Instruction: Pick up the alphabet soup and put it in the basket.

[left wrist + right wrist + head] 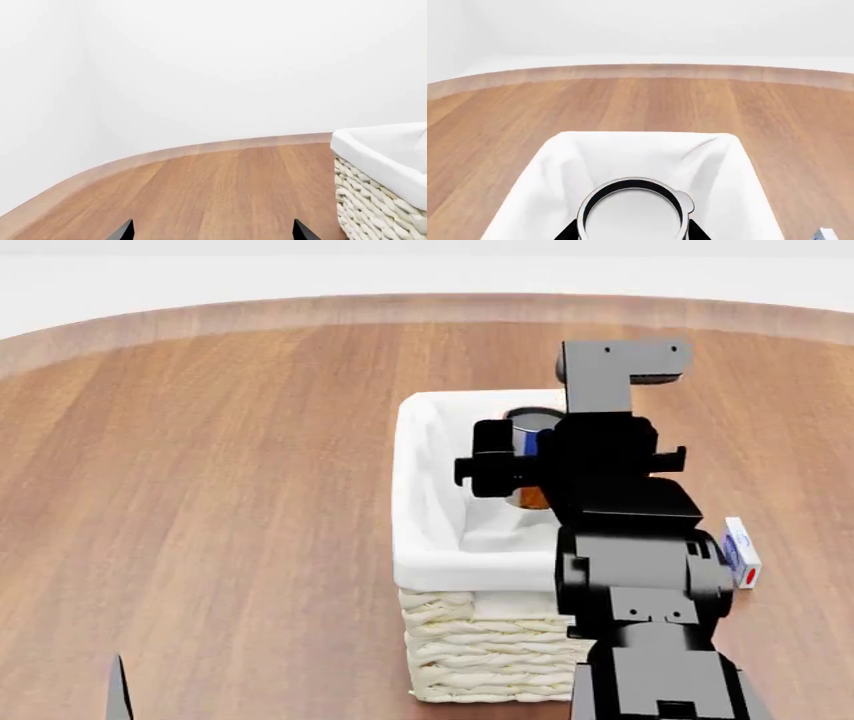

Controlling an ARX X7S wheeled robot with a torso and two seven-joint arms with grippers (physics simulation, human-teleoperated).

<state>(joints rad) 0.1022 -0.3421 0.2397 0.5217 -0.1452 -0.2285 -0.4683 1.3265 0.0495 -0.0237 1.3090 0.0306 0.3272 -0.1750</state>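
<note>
Right hand [630, 235] (over the basket [554, 165]) clamped around alphabet soup [630, 212]

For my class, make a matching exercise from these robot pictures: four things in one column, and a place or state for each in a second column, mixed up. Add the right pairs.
Things
1. alphabet soup
2. basket
3. left gripper
4. small white box

Places or states
A. lined with white cloth, standing on the wooden table
B. lying on the table on the far side of the right arm from the basket
C. held by the right gripper over the basket's opening
D. open, with nothing between its fingertips

Pairs: 1-C, 2-A, 3-D, 4-B
</note>
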